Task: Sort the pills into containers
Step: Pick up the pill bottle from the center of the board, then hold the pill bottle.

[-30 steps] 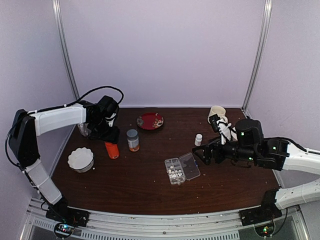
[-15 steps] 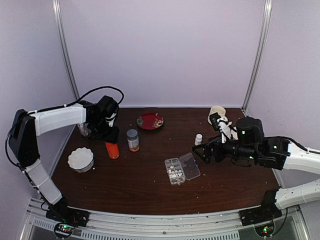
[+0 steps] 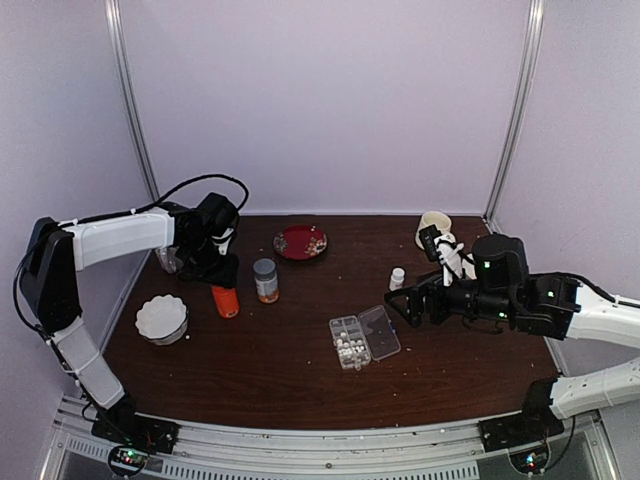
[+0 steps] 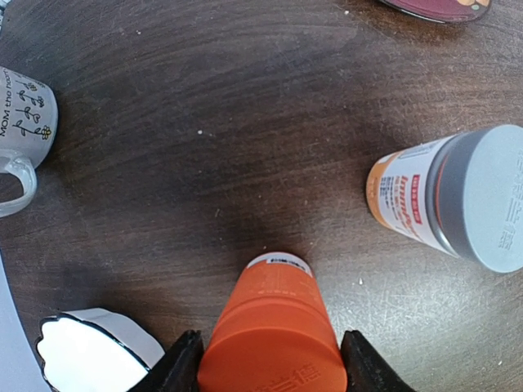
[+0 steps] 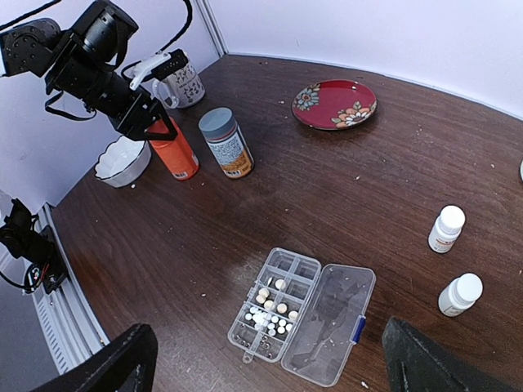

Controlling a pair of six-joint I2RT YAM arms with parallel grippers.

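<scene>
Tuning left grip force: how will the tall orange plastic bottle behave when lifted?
The orange plastic bottle looks rigid and smooth, so it may slip in the left gripper. Tall, narrow and upright, it likely tips if nudged, then rolls.

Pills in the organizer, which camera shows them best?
The right wrist view: it looks down from close on the pills, so each one shows separately in the open organizer. The top external view shows them only as a pale cluster. The left wrist view shows none of them.
</scene>
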